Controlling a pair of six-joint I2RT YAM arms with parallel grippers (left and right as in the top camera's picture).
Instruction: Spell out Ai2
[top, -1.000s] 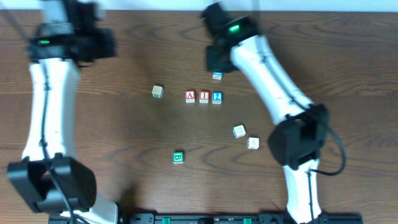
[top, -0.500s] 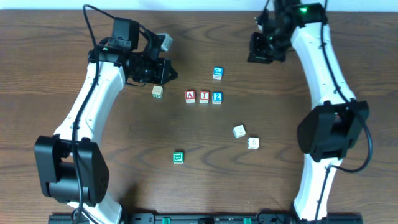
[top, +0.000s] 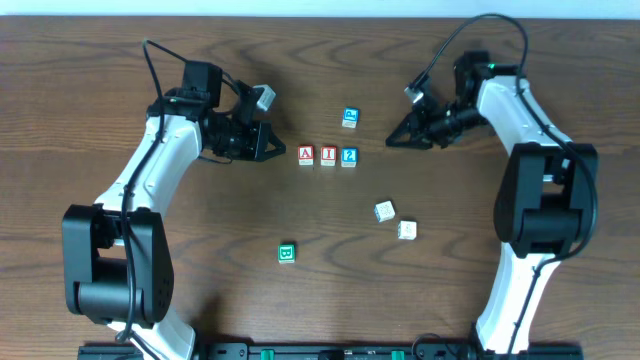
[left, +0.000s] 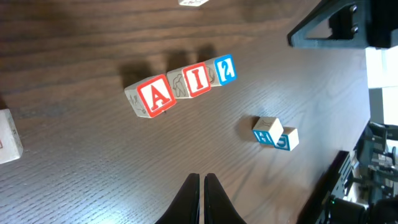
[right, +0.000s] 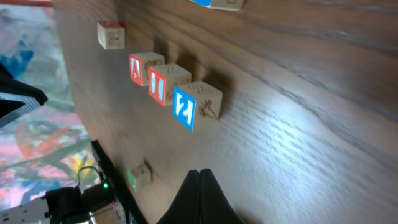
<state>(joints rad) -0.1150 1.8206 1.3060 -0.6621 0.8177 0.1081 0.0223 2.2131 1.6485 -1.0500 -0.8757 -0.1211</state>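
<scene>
**Both claws shut and empty; A, I, 2 stand in a row**

The left claw (top: 264, 141) has its fingers pressed together with nothing between them. The left wrist view shows the two tips (left: 194, 186) meeting above bare wood. It sits just left of the lettered row. It does not touch the first cube.

The right claw (top: 393, 139) is likewise pinched together and holds nothing. It sits to the right of the row, apart from it, and points toward it.

On the dark wood-grain bench (top: 200, 250), three cubes stand side by side in a straight line near the middle. From left to right they are:
- the wooden cube with a red A (top: 306, 155)
- the wooden cube with a red I (top: 327, 155)
- the wooden cube with a blue 2 (top: 349, 156)

The same characters read clearly from both wrist views, and the cubes' plain side faces carry engraved drawings too small to make out.

A blue-faced cube (top: 350, 117) lies just beyond the 2, on the far side; its marking is not legible. Near and to the right of the row is a pale wooden cube (top: 385, 211), with a second pale cube (top: 407, 230) close by it. A green-faced cube (top: 287, 253) sits alone nearer still, left of those two.
</scene>
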